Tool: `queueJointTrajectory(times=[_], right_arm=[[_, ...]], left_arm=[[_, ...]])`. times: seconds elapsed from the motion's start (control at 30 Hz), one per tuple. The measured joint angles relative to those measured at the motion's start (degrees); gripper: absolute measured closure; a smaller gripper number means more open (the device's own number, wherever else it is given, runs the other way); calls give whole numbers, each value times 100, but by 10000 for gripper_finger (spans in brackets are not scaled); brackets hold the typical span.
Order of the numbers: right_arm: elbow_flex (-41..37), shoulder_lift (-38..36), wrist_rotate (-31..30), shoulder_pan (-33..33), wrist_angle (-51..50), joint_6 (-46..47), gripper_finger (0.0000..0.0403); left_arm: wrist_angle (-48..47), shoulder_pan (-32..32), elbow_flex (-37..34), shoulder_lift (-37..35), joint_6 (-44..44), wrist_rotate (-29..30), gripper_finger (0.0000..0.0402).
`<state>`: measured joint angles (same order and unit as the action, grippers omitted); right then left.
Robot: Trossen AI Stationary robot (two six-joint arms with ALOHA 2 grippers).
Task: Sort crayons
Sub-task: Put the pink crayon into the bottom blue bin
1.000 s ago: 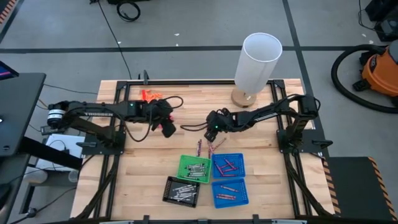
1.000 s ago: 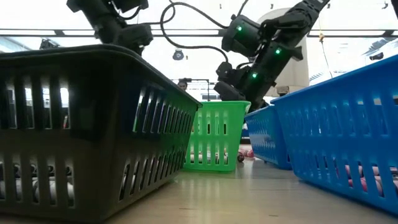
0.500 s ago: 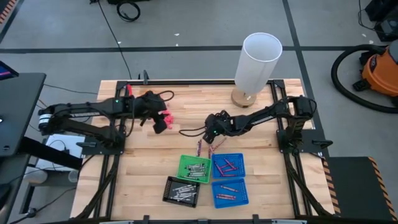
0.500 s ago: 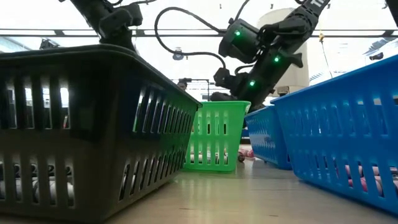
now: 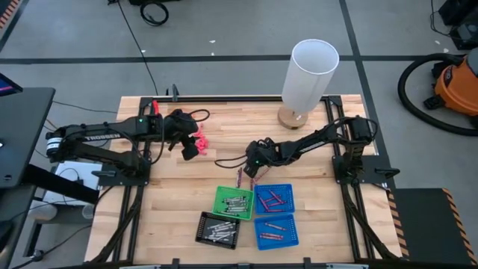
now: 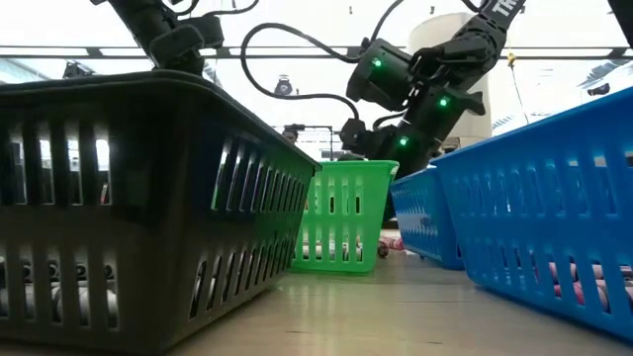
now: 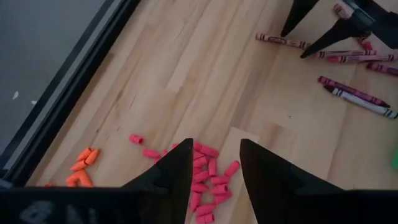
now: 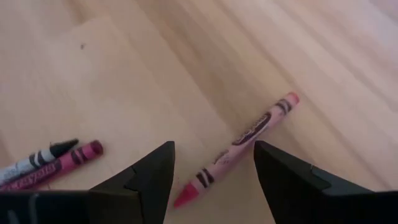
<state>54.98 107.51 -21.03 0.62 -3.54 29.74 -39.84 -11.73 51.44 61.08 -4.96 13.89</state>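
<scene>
Right gripper [image 8: 212, 163] is hanging low over the table [image 5: 187, 187] with its fingers spread wide and nothing in them, a pink crayon [image 8: 239, 149] lying flat on the wood right between the tips. Two more crayons [image 8: 43, 163] (one grey, one pink) are sitting side by side nearby. Four trays are waiting near the front edge: one green [image 5: 221, 199], one black [image 5: 205, 221], two blue [image 5: 287, 193], all with crayons inside. Left gripper [image 7: 214, 163] is hovering over a pile of pink bits [image 7: 208, 180], fingers apart and empty, with a small cluster of orange bits [image 7: 82, 167] off to the side.
</scene>
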Motion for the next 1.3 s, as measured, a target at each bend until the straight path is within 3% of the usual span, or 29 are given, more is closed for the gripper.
queueJointTrajectory(times=[0.2,0.63,0.8,1.03,1.17,1.3], right_arm=[[4,9,428,130,-61,-32,202],[9,-9,941,488,14,-688,321],[7,-5,1548,680,159,-1197,357],[4,-66,2395,906,134,-1780,379],[81,-90,2780,1024,-58,-1775,376],[350,-90,2965,1049,-301,-1879,376]], left_arm=[[103,0,0,-52,27,-398,259],[79,2,0,-111,-404,-452,259],[170,111,-37,-111,-1417,-708,259],[472,740,-411,-111,-3648,-686,259],[979,1285,-907,-109,-4810,-458,259],[1525,1823,-1351,-107,-5176,-48,259]])
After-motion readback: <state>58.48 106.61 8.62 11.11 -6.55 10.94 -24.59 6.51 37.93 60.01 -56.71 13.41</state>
